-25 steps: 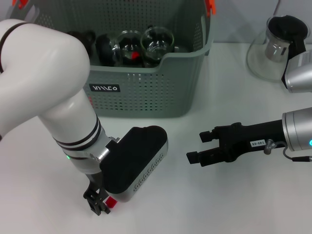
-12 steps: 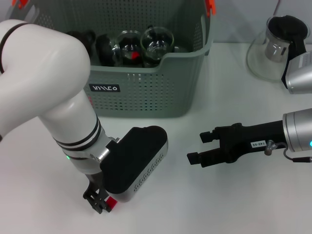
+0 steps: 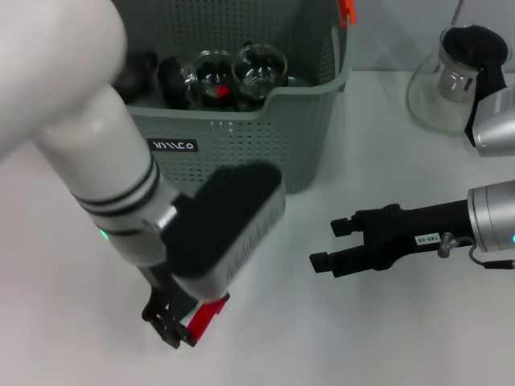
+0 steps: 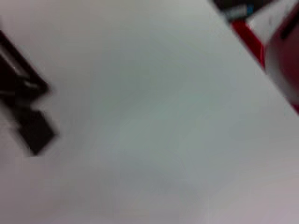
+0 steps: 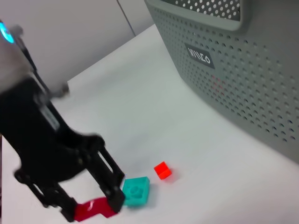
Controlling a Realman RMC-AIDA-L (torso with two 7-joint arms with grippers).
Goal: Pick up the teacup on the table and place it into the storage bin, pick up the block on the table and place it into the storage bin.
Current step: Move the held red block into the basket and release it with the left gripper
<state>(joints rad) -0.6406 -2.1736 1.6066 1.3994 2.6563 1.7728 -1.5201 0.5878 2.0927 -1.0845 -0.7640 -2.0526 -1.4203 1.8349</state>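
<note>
The left hand (image 3: 179, 326) was clamped on a red block (image 3: 205, 315), in front of the storage bin (image 3: 241, 137) and just above the worktop (image 3: 362, 338). It needed lifting clear of the bin's wall before release. The right hand (image 3: 328, 244), fingers apart, idled beside the bin.

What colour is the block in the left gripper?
Red block, clearest in the right wrist view.

Left tool (image 3: 179, 326) raised, lifting red block (image 3: 206, 314)
</note>
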